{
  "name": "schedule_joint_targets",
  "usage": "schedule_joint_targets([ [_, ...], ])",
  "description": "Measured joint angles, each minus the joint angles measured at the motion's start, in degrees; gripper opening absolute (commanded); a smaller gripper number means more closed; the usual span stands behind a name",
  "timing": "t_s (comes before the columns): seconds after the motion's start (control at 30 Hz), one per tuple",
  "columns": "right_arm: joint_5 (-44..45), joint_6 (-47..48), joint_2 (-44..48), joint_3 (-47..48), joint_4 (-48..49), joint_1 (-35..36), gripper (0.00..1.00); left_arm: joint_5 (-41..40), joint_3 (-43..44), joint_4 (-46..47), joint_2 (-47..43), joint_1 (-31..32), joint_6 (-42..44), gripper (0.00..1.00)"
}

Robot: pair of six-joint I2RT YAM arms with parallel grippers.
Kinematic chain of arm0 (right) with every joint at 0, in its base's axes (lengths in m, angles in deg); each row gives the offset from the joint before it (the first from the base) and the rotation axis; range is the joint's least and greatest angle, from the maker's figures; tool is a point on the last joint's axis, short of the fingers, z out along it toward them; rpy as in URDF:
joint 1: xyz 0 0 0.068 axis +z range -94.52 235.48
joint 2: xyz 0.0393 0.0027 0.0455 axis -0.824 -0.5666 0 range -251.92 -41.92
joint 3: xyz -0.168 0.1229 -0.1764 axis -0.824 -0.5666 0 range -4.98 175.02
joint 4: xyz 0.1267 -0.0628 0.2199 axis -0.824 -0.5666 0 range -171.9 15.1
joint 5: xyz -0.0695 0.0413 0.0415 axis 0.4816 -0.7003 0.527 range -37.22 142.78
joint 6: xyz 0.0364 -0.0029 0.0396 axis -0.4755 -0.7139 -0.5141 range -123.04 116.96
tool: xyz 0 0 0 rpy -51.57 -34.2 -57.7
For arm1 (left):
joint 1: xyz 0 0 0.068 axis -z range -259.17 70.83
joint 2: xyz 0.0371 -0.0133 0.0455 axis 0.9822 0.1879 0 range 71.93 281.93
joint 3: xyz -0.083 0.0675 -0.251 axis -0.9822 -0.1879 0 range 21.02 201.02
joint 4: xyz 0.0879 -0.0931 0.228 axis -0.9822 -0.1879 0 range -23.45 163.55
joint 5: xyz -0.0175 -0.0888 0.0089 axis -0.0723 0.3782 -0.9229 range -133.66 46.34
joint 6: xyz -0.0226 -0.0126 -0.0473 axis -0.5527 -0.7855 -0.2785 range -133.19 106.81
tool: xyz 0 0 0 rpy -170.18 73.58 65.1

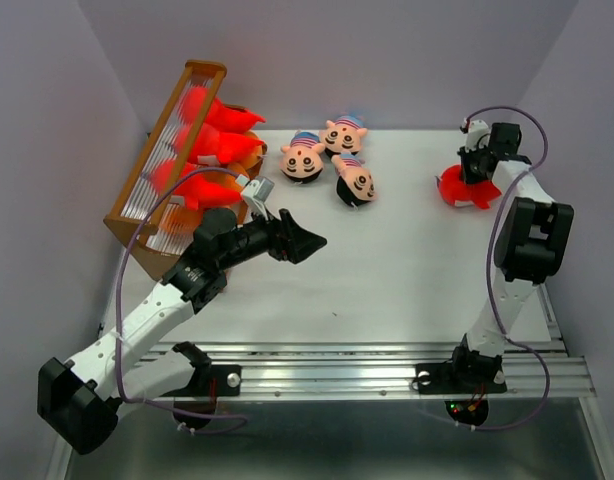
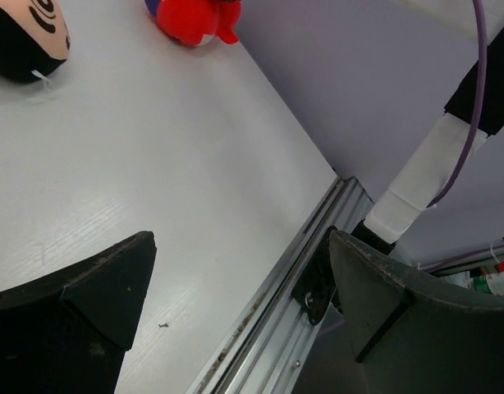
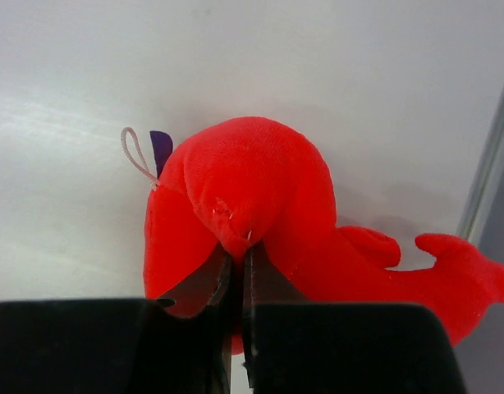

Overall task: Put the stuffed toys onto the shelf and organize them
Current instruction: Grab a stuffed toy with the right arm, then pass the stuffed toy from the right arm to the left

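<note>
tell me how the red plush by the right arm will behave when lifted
Probably soft: the fabric puckers where the right end effector pinches a small fold of the red plush toy. Likely light, so it should lift easily, though its tail may droop from that thin grip. Its lumpy shape seems unlikely to roll.

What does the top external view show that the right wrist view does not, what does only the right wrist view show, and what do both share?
Only the top external view: the shelf holding red and orange toys, three dolls with striped bodies lying on the table, and the open left gripper. Only the right wrist view: the red toy's pale loop and purple tag. Both: the right gripper pinching that red toy on the white table.
</note>
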Motion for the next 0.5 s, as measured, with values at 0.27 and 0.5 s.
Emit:
schedule_joint_targets([
  [0.27, -17.6, -2.3, 22.3, -19.2, -3.6, 0.0, 0.01, -3.3, -0.2, 4.4, 2.2, 5.9, -2.7, 0.97],
  [0.5, -32.7, -2.2, 42.5, -29.9, -7.4, 1.3, 0.01, -6.2, -0.3, 7.5, 6.7, 12.0, -5.0, 0.98],
])
